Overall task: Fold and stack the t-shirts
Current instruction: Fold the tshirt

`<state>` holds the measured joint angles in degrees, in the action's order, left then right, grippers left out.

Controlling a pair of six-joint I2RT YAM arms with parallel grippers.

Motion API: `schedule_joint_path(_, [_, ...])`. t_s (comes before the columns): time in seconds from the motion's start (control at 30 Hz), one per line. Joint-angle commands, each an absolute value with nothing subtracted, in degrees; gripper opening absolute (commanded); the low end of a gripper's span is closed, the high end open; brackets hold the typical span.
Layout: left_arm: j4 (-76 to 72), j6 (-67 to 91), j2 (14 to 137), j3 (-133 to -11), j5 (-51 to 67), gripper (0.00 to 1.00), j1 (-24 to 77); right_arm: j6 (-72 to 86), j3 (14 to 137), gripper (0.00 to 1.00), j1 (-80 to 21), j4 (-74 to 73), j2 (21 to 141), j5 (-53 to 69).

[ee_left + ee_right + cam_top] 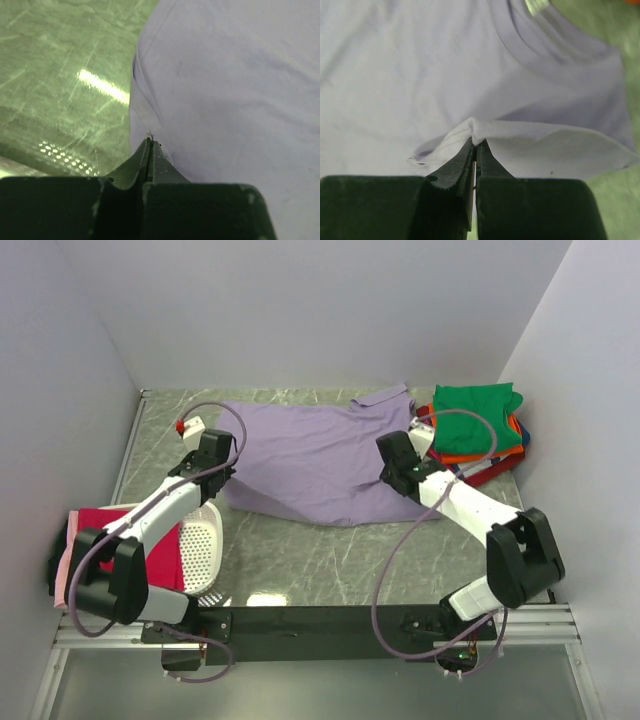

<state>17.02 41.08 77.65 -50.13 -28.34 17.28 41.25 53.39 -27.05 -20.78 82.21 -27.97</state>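
Observation:
A lavender-purple t-shirt [305, 455] lies spread on the table's middle, collar toward the back right. My left gripper [222, 468] is shut on its left hem edge [145, 125]. My right gripper [396, 472] is shut on a raised fold of its right sleeve edge [520, 135]. A stack of folded shirts with a green one [478, 405] on top, over orange, blue and red layers, sits at the back right. A magenta-red shirt [150, 545] over a pink one hangs at the basket on the left.
A white perforated basket [203, 545] stands at the near left. Grey walls close in the left, back and right sides. The green marble table [330, 560] shows in front of the purple shirt.

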Motion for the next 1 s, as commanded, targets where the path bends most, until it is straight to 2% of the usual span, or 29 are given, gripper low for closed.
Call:
schedule_joint_path(0.0, [16.17, 39.64, 80.32, -54.92, -31.46, 0.00, 15.83, 37.53, 58.97, 0.00, -25.93, -13.89, 85.68, -29.18])
schedule_joint_path(0.5, [20.56, 36.12, 90.00, -65.91, -33.66, 0.00, 13.10, 33.49, 70.75, 0.00, -22.15, -9.58, 94.92, -24.35])
schedule_joint_path(0.77, [19.60, 35.60, 91.58, -66.18, -33.66, 0.00, 12.13, 31.99, 75.14, 0.00, -21.09, -9.75, 99.22, -23.73])
schedule_joint_path(0.97, [18.37, 35.51, 89.74, -64.51, -34.45, 0.01, 11.95, 32.26, 74.01, 0.00, -20.39, -8.62, 97.92, -24.26])
